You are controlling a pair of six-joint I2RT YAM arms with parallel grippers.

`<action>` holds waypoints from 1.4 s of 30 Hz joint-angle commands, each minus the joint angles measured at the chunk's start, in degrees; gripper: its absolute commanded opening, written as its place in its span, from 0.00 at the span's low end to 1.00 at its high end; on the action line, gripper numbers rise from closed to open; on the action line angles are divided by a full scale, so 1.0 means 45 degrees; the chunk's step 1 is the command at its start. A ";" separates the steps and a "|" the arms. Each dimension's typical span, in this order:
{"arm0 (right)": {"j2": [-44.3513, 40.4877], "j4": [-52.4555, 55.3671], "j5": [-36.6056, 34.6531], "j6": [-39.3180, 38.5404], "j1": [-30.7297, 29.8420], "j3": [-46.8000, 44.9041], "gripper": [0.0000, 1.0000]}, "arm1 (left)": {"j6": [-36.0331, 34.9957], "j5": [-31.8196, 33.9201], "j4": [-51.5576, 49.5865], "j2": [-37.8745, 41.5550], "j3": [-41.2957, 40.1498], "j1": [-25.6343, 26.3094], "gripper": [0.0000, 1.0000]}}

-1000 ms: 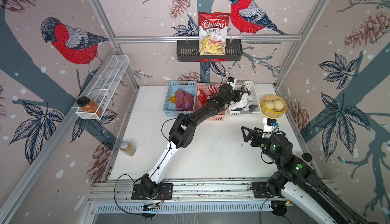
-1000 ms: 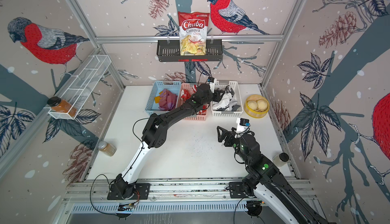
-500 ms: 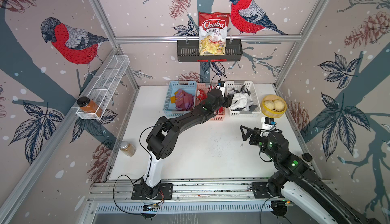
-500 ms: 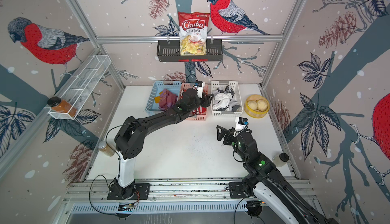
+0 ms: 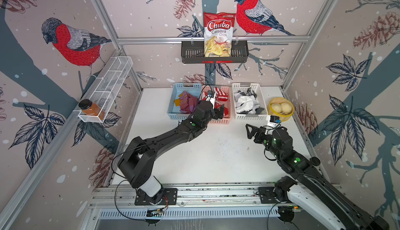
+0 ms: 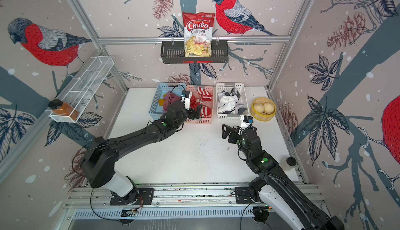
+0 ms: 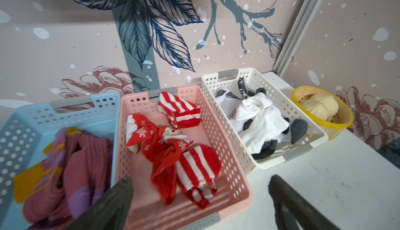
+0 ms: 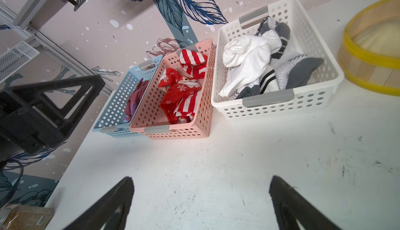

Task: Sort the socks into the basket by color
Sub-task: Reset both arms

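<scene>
Over pink perforated plastic basket: left pincer spread, empty;
Near right, above white table: right pincer spread

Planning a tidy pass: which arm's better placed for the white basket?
Right. The right gripper hangs open just before the white basket; the left gripper is open over the pink basket.

Bright, even light falls from overhead in both top views, leaving only faint, soft shadows on the white table. Straight frame posts run toward the picture edges. In the left wrist view, the blue basket beside the left gripper smears with blur, and the gripper's fingers are dark and unfocused.
</scene>
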State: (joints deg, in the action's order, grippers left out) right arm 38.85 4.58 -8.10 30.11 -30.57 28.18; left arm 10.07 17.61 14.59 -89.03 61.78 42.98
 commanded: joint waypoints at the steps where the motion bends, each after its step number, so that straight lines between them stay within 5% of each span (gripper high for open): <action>1: 0.0244 -0.0720 -0.0133 -0.0058 0.0290 0.0228 1.00 | 0.0149 0.1628 -0.1495 0.0707 -0.0487 -0.0001 0.98; 9: 0.2234 -0.0229 -0.1722 0.0379 0.1776 0.1324 1.00 | -0.0022 0.4503 -0.1567 0.4162 -0.3259 -0.0417 0.98; 15: 0.3105 -0.1262 -0.2998 0.0170 0.3098 0.1016 1.00 | 0.0062 0.3415 -0.0555 0.7139 -0.5730 -0.3989 0.98; 22: 0.2522 -0.4492 -0.3529 -0.0828 0.4222 -0.0920 1.00 | -0.2389 0.3054 0.7756 0.8923 -1.1668 -0.5449 0.98; 27: 0.2821 -0.5007 -0.2920 -0.1326 0.4988 -0.1061 1.00 | -0.1942 0.2023 0.9923 0.7738 -1.2558 -0.6859 0.98; 42: 0.5244 -0.7111 0.1412 -0.3829 0.7429 -0.1187 1.00 | -0.3453 0.1014 1.5443 0.0350 -1.1720 -0.7506 0.98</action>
State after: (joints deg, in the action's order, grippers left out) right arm 61.82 -21.76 -6.85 16.25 1.91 23.44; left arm -3.46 23.86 72.60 -84.95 9.58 9.63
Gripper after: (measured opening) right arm 0.997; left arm 0.978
